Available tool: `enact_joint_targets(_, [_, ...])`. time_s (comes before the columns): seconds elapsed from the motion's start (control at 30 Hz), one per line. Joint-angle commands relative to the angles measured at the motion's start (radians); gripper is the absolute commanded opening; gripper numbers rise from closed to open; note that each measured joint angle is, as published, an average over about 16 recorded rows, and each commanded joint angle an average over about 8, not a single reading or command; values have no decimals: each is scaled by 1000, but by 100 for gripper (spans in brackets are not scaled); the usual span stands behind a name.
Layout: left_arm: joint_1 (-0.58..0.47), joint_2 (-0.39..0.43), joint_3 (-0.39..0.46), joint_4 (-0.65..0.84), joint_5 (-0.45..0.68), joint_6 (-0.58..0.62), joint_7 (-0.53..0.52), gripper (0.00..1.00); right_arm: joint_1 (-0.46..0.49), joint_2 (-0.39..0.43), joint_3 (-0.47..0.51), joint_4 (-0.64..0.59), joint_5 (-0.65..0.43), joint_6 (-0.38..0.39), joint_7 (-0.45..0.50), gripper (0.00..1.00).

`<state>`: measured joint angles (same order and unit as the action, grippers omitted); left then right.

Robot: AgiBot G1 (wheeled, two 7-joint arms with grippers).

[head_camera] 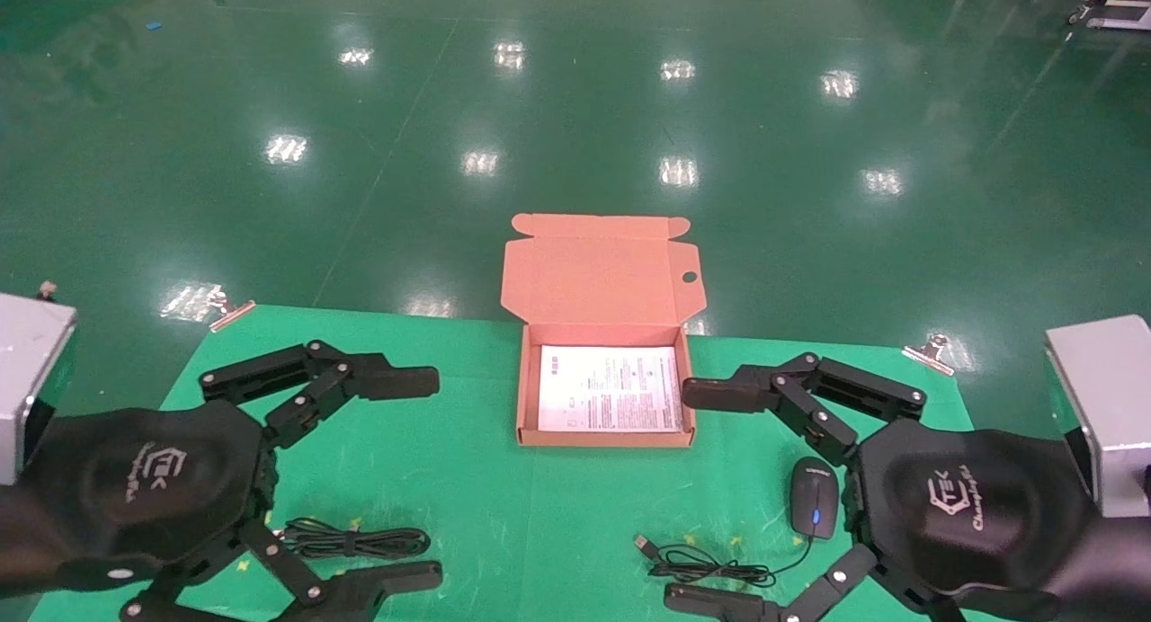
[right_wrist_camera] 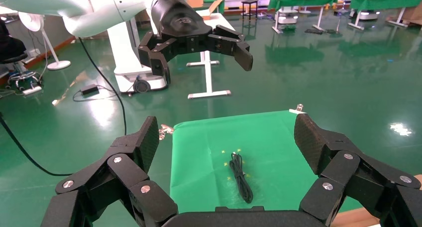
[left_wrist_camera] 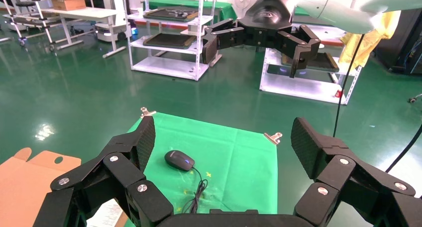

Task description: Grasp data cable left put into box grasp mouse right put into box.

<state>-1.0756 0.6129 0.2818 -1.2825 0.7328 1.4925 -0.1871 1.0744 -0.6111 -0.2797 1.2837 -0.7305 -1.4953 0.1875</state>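
The box (head_camera: 604,439) stands open at the table's far middle, lid (head_camera: 601,271) flapped back, with a white printed sheet inside. The data cable (head_camera: 355,541) lies near the front left; it also shows in the right wrist view (right_wrist_camera: 241,183). The mouse (head_camera: 814,496) lies front right with its cord (head_camera: 701,564) trailing left; it also shows in the left wrist view (left_wrist_camera: 179,160). My left gripper (head_camera: 438,478) is open and empty, hovering above the data cable. My right gripper (head_camera: 679,494) is open and empty, hovering beside the mouse and over its cord.
A green cloth (head_camera: 504,514) covers the table, held by metal clips at the far corners (head_camera: 229,312) (head_camera: 931,348). Grey parts of my arms show at the far left (head_camera: 27,370) and far right (head_camera: 1101,406). Shelving racks (left_wrist_camera: 169,33) stand on the floor beyond.
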Motion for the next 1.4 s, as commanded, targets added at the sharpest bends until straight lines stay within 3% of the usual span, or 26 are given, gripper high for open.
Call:
enact_joint_targets(0.03, [0,0,0,0,0,0,0,100,0,0,0,0,0,0,0,100])
enact_joint_targets(0.47, [-2,0,4,-2,7,5,1,100,0,-1,0,-3,-2,4,0,100])
enact_joint_targets(0.7, [-59,4,54,-10,107,32,-13,100,15,9,-5,5,-63,6,-52,100])
enact_joint_targets(1.0, [-229,40,193,-19,348,75,-84,100,142,-8,-77,44,-288,-45,-183,100])
enact_joint_targets(1.4, [-478,153,486,8,701,88,-56,100,363,-73,-317,67,-673,-54,-442,100])
